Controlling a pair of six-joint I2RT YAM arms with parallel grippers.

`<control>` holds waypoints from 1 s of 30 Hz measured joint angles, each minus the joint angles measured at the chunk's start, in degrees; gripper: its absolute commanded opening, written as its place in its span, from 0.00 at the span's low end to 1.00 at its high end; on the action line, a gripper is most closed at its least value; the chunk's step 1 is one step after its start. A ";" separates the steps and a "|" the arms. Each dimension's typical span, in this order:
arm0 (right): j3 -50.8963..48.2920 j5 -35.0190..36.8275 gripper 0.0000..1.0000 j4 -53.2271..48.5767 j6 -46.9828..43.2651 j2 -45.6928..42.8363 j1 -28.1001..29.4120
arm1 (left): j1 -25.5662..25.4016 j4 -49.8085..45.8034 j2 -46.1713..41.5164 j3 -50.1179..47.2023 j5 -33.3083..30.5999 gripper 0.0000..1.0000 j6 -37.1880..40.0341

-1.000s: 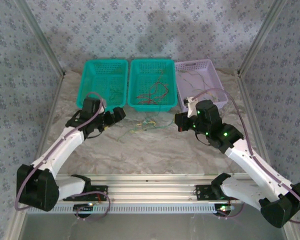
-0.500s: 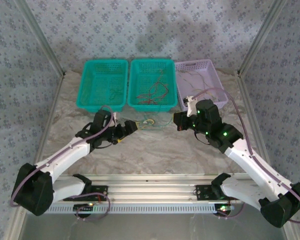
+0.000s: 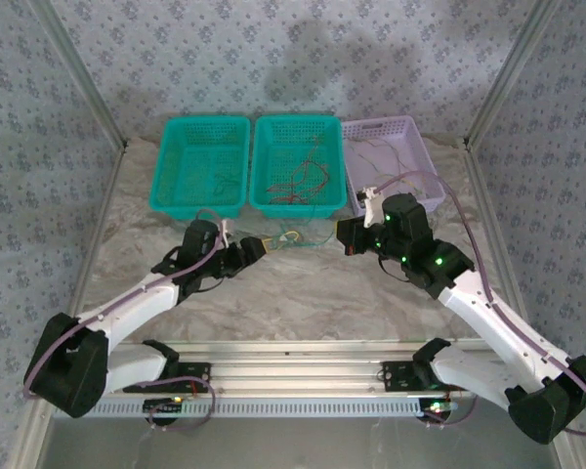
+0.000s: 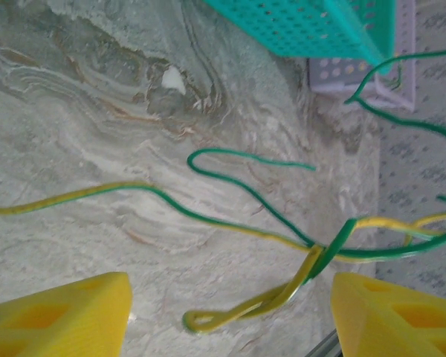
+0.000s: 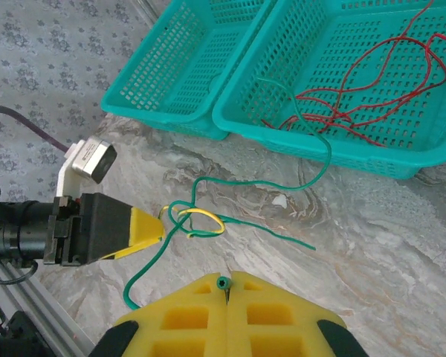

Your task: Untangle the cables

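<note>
The left arm has swung in from beside the left basket. The left gripper now reaches the tangle of wires, which lies between it and the barely shifted right gripper. The left wrist view adds that its hollowed yellow fingers stand apart, with a yellow-green striped loop between them. The right wrist view shows the right pads pressed together, nipping a green wire end at their seam. Ahead of them, curly red wires lie in the perforated middle basket on the marbled table.
</note>
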 measured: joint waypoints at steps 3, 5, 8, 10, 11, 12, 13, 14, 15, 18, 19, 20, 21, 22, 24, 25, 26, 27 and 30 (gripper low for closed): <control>-0.02 -0.37 0.00 0.20 0.33 0.11 -0.02 | -0.02 3.52 1.66 -0.04 -0.11 0.60 -0.61; -0.02 -0.57 0.00 0.28 0.42 0.17 0.00 | -0.11 5.31 2.67 -0.13 -0.11 0.51 -1.05; -0.02 -0.92 0.00 0.63 0.59 0.33 -0.02 | -0.31 7.43 3.39 -0.76 -0.11 0.44 -1.27; -0.04 -1.09 0.00 0.83 0.76 0.37 -0.02 | -0.31 8.22 3.41 -1.31 -0.11 0.41 -1.22; -0.07 -1.18 0.00 0.85 0.81 0.37 -0.02 | -0.31 8.52 3.41 -1.53 -0.13 0.38 -1.25; -0.07 -1.20 0.00 0.87 0.87 0.37 -0.02 | -0.31 8.68 3.41 -1.73 -0.13 0.33 -1.25; -0.13 -1.20 0.00 0.87 0.96 0.37 -0.02 | -0.31 8.68 3.39 -1.84 -0.26 0.30 -1.11; -0.17 -1.20 0.00 0.85 0.98 0.37 -0.02 | -0.31 8.68 3.34 -1.92 -0.39 0.27 -1.25; -0.17 -1.22 0.00 0.87 0.98 0.37 -0.02 | -0.31 8.68 3.26 -1.97 -0.63 0.22 -1.29; -0.24 -1.38 0.00 0.92 1.01 0.37 -0.02 | -0.31 8.70 2.47 -2.16 -1.03 0.06 -0.92; -0.26 -1.46 0.00 0.92 1.01 0.37 -0.02 | -0.31 8.72 2.10 -2.25 -1.22 0.05 -0.83; -0.28 -1.62 0.00 1.03 1.03 0.37 -0.02 | -0.31 8.74 1.75 -2.34 -1.27 0.04 -0.87; -0.33 -1.64 0.00 1.16 1.09 0.37 -0.02 | -0.31 8.76 1.42 -2.40 -1.42 0.02 -0.90; -0.37 -1.64 0.00 1.27 1.20 0.37 -0.02 | -0.31 8.81 1.25 -2.45 -1.46 0.01 -0.81; -0.46 -1.64 0.00 1.29 1.27 0.37 -0.02 | -0.31 8.83 1.03 -2.47 -1.64 0.00 -0.79; -0.52 -1.62 0.00 1.29 1.33 0.37 -0.02 | -0.31 8.83 0.98 -2.47 -1.62 0.00 -0.79; -0.55 -1.60 0.00 1.27 1.38 0.37 -0.02 | -0.31 8.81 0.94 -2.47 -1.62 0.00 -0.79; -0.57 -1.40 0.00 1.22 1.38 0.35 -0.02 | -0.31 8.72 0.79 -2.47 -1.62 0.00 -0.79; -0.57 0.48 0.00 0.59 1.38 -0.04 -0.26 | -0.31 7.43 -0.94 -2.47 -1.62 0.00 -0.26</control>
